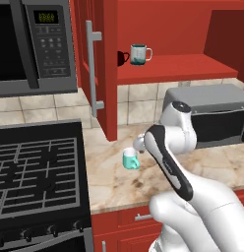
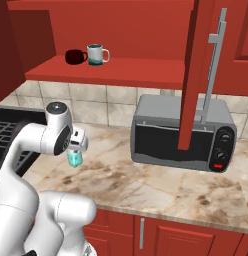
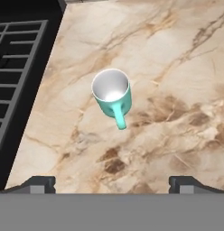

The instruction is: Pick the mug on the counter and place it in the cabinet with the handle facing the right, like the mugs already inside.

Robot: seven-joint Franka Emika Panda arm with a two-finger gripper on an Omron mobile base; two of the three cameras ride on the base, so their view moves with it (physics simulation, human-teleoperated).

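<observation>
The mint-teal mug (image 3: 112, 92) stands upright on the beige marbled counter (image 3: 177, 67), white inside, and its handle (image 3: 119, 119) points toward the bottom of the hand view. My gripper (image 3: 113, 184) hangs above it, open, with nothing between the fingertips (image 3: 39, 184). In the base views the mug (image 1: 130, 159) (image 2: 74, 158) sits just under my hand (image 1: 139, 142) (image 2: 78, 141). Above, the red cabinet (image 1: 168, 66) (image 2: 111, 67) stands open, and on its shelf are the black mug (image 1: 123, 57) (image 2: 74, 56) and the white-and-teal mug (image 1: 139, 54) (image 2: 97, 54).
The black stove top (image 1: 35, 167) (image 3: 19, 67) borders the counter on the left. A grey toaster oven (image 2: 183, 132) (image 1: 212, 115) sits at the right against the tiled wall. The open cabinet door (image 2: 196, 75) with its grey bar (image 2: 213, 65) hangs over the oven. A microwave (image 1: 35, 44) is mounted above the stove.
</observation>
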